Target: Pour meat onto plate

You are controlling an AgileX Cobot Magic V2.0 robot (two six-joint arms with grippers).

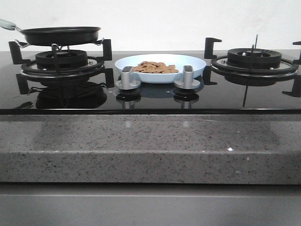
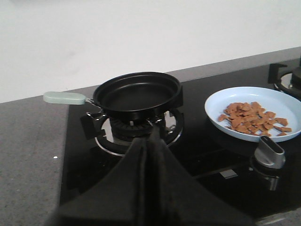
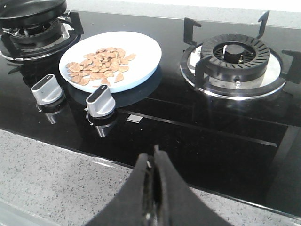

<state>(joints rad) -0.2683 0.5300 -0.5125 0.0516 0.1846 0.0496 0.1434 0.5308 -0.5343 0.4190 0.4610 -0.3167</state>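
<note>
- The plate [image 1: 160, 68] sits on the black glass cooktop [image 1: 150, 101] at the middle of its width, between the two burners and toward the back edge, just behind the two silver knobs [image 1: 127, 78].
- The meat [image 1: 155, 68] lies on the plate as a loose, flat spread of light-brown pieces, gathered around the plate's centre with bare blue showing along the rim.
- The black frying pan [image 1: 61, 35] rests on the left burner [image 1: 61, 63] near the cooktop's left edge, and the left wrist view shows no meat inside it. Its pale-green handle [image 2: 64, 97] sticks out past the cooktop's left edge over the grey counter [image 1: 150, 146].
- The right burner [image 1: 254, 61] near the right edge carries nothing.
- The left gripper [image 2: 149, 141] has its black fingers pressed together with nothing between them, hanging over the front part of the cooktop near the left burner.
- The right gripper [image 3: 154, 165] is likewise closed on nothing, its fingers meeting tip to tip above the front edge of the cooktop, well apart from the plate.
</note>
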